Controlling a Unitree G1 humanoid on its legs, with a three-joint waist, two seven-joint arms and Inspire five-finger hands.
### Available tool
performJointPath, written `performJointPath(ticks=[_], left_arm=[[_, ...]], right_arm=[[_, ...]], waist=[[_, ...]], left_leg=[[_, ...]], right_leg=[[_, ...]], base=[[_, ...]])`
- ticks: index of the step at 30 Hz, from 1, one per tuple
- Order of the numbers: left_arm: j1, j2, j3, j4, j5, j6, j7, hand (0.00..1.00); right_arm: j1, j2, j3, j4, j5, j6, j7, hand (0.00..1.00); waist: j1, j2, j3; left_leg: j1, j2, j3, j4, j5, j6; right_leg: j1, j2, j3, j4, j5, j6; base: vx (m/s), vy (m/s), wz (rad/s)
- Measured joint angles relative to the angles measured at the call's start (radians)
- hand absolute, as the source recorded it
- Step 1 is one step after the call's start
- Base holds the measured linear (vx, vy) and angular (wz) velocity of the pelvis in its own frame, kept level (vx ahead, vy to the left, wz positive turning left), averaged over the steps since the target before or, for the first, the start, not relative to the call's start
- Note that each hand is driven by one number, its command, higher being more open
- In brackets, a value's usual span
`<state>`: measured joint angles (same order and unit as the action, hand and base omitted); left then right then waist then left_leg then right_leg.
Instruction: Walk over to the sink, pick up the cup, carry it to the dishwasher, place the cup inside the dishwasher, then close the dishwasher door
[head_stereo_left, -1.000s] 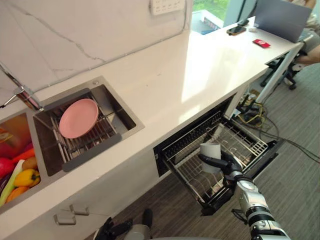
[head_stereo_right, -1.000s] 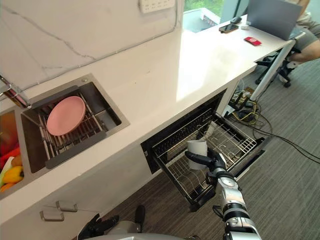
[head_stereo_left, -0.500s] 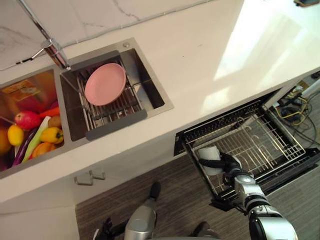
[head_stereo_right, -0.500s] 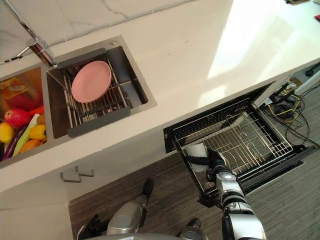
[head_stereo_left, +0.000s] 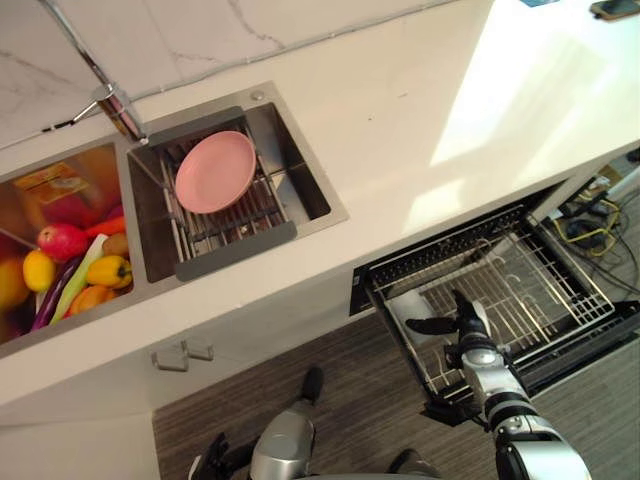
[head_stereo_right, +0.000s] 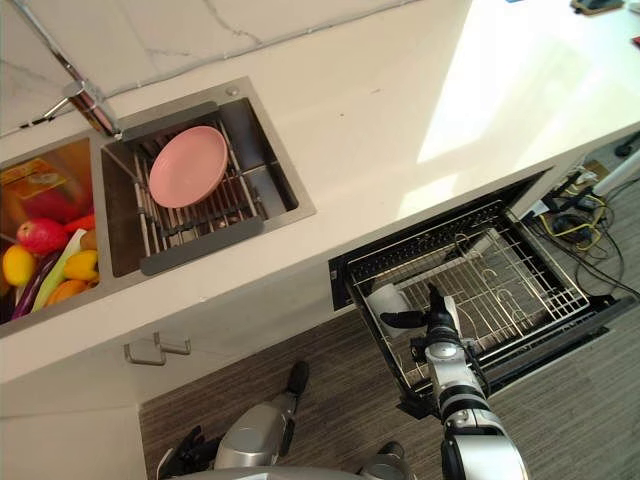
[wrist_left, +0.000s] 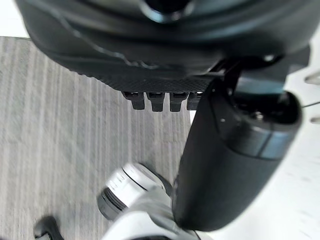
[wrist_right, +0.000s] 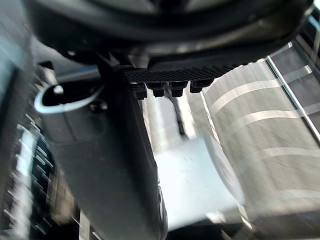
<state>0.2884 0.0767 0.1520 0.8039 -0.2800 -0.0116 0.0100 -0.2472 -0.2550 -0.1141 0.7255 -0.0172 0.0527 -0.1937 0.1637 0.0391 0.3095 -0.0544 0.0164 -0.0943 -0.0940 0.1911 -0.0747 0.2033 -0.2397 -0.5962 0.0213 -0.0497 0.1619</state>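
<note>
Cup (head_stereo_right: 385, 298) in the dishwasher rack (head_stereo_right: 520, 290), right robot hand (head_stereo_right: 436, 320) spread open beside it, looks light but slick, grab mid-body.

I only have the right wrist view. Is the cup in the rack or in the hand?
Observer: In the rack. The cup sits at the left end of the pulled-out dishwasher rack.
Operator: Hand off it?
Observer: Yes, the right hand is open beside the cup, fingers straight, not curled round it.
Operator: Door?
Observer: The dishwasher door is open, lying under the rack; not yet closed.
</note>
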Motion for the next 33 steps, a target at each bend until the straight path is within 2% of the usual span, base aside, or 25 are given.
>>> performJointPath(ticks=[1, 3, 4, 7, 9, 10, 12, 13, 17, 19, 24, 26, 27, 29, 30, 32, 33], left_arm=[[0.001, 0.000, 0.001, 0.000, -0.004, 0.000, -0.001, 1.00], [0.013, -0.010, 0.038, 0.001, -0.017, -0.001, -0.001, 1.00], [0.014, -0.012, 0.044, 0.002, -0.018, 0.000, -0.001, 1.00], [0.014, -0.015, 0.089, 0.019, -0.019, 0.009, 0.012, 1.00], [0.011, -0.015, 0.098, 0.024, -0.019, 0.011, 0.022, 1.00], [0.005, -0.016, 0.099, 0.028, -0.023, 0.012, 0.031, 1.00], [0.003, -0.023, 0.098, 0.029, -0.042, 0.015, 0.036, 1.00], [0.003, -0.024, 0.098, 0.030, -0.056, 0.014, 0.037, 1.00], [0.005, -0.028, 0.094, 0.062, -0.082, 0.010, 0.058, 1.00], [0.005, -0.028, 0.091, 0.069, -0.099, 0.016, 0.080, 1.00], [0.007, -0.030, 0.098, 0.071, -0.088, 0.038, 0.134, 1.00], [0.001, -0.022, 0.097, 0.070, -0.035, 0.049, 0.141, 1.00], [0.001, -0.029, 0.099, 0.065, -0.004, 0.049, 0.145, 1.00], [0.000, -0.039, 0.104, 0.060, 0.006, 0.051, 0.142, 1.00], [0.000, -0.040, 0.103, 0.057, 0.010, 0.055, 0.139, 1.00], [-0.002, -0.034, 0.102, 0.058, 0.050, 0.072, 0.132, 1.00], [-0.003, -0.029, 0.098, 0.059, 0.072, 0.078, 0.120, 1.00]], right_arm=[[0.009, 0.006, -0.009, -0.017, 0.012, -0.001, -0.003, 1.00], [0.100, 0.091, -0.081, -0.189, 0.139, -0.021, -0.006, 1.00], [0.112, 0.100, -0.081, -0.211, 0.155, -0.022, -0.005, 1.00], [0.222, 0.210, -0.064, -0.410, 0.317, -0.068, 0.042, 1.00], [0.265, 0.252, -0.032, -0.507, 0.423, -0.111, 0.106, 1.00], [0.279, 0.265, -0.009, -0.583, 0.506, -0.141, 0.180, 1.00], [0.279, 0.262, 0.002, -0.647, 0.584, -0.154, 0.273, 1.00], [0.278, 0.260, 0.004, -0.705, 0.634, -0.173, 0.350, 1.00], [0.259, 0.244, 0.008, -0.799, 0.685, -0.205, 0.510, 1.00], [0.254, 0.227, 0.014, -0.826, 0.685, -0.207, 0.546, 1.00], [0.256, 0.220, 0.076, -0.865, 0.682, -0.189, 0.557, 1.00], [0.262, 0.214, 0.084, -0.894, 0.677, -0.184, 0.529, 1.00], [0.256, 0.191, 0.085, -0.905, 0.667, -0.185, 0.504, 1.00], [0.251, 0.178, 0.095, -0.905, 0.651, -0.181, 0.492, 1.00], [0.234, 0.172, 0.123, -0.905, 0.651, -0.177, 0.489, 1.00], [0.213, 0.182, 0.171, -0.909, 0.646, -0.177, 0.489, 1.00], [0.213, 0.184, 0.172, -0.911, 0.643, -0.177, 0.484, 1.00]], waist=[[-0.003, -0.001, -0.001], [-0.025, -0.016, -0.016], [-0.028, -0.018, -0.018], [-0.052, -0.047, -0.049], [-0.068, -0.057, -0.070], [-0.075, -0.057, -0.083], [-0.084, -0.059, -0.105], [-0.086, -0.059, -0.124], [-0.099, -0.058, -0.159], [-0.099, -0.059, -0.169], [-0.112, -0.057, -0.178], [-0.140, -0.059, -0.179], [-0.142, -0.045, -0.182], [-0.116, -0.044, -0.185], [-0.105, -0.043, -0.185], [-0.110, -0.044, -0.184], [-0.109, -0.047, -0.184]], left_leg=[[0.001, 0.001, 0.003, 0.000, 0.000, 0.000], [0.014, 0.015, 0.042, 0.000, -0.008, 0.000], [0.016, 0.017, 0.048, 0.000, -0.009, 0.000], [0.040, 0.039, 0.108, 0.000, -0.027, -0.011], [0.057, 0.053, 0.147, 0.000, -0.038, -0.018], [0.070, 0.065, 0.181, 0.001, -0.046, -0.021], [0.074, 0.080, 0.207, 0.001, -0.051, -0.024], [0.079, 0.091, 0.226, 0.001, -0.054, -0.029], [0.091, 0.111, 0.248, 0.001, -0.056, -0.038], [0.091, 0.118, 0.248, 0.001, -0.055, -0.041], [0.074, 0.116, 0.250, 0.001, -0.056, -0.034], [0.045, 0.139, 0.402, 0.033, -0.057, -0.027], [0.008, 0.154, 0.458, 0.091, -0.040, -0.008], [0.007, 0.134, 0.457, 0.097, -0.042, 0.002], [0.019, 0.105, 0.460, 0.070, -0.040, 0.018], [0.044, 0.059, 0.462, 0.000, -0.015, 0.038], [0.044, 0.032, 0.458, 0.000, -0.019, 0.049]], right_leg=[[-0.001, 0.000, 0.003, 0.000, 0.000, 0.000], [-0.013, 0.004, 0.046, -0.002, 0.001, 0.000], [-0.015, 0.004, 0.051, -0.002, 0.001, 0.000], [-0.031, 0.014, 0.115, -0.004, 0.008, 0.006], [-0.041, 0.021, 0.156, -0.005, 0.009, 0.003], [-0.051, 0.028, 0.191, -0.005, 0.012, -0.002], [-0.065, 0.035, 0.218, -0.006, 0.016, -0.008], [-0.072, 0.044, 0.238, -0.011, 0.020, -0.014], [-0.076, 0.066, 0.259, -0.014, 0.024, -0.023], [-0.078, 0.073, 0.260, -0.020, 0.028, -0.030], [-0.053, 0.063, 0.201, -0.025, 0.031, -0.030], [-0.011, 0.036, 0.082, -0.038, 0.037, -0.019], [0.007, 0.021, 0.025, -0.037, 0.040, -0.010], [0.014, 0.002, 0.012, -0.033, 0.044, 0.005], [0.008, -0.025, 0.010, -0.019, 0.044, 0.009], [-0.009, -0.070, -0.002, 0.024, 0.036, 0.022], [-0.014, -0.098, -0.021, 0.056, 0.025, 0.015]], base=[[-0.01, -0.008, -0.37], [0.02, -0.021, -0.44], [0.05, -0.031, -0.55], [0.07, -0.050, -0.61], [0.06, -0.047, -0.64], [0.01, -0.042, -0.67], [-0.01, -0.044, -0.56], [-0.03, -0.058, -0.41], [-0.04, -0.055, -0.23], [-0.06, -0.039, -0.04], [-0.05, -0.016, 0.32], [-0.01, 0.042, 1.39], [-0.02, 0.089, 1.22], [0.00, 0.108, 0.45], [0.04, 0.156, 0.06], [0.04, 0.207, 0.11], [0.02, 0.181, 0.20]])
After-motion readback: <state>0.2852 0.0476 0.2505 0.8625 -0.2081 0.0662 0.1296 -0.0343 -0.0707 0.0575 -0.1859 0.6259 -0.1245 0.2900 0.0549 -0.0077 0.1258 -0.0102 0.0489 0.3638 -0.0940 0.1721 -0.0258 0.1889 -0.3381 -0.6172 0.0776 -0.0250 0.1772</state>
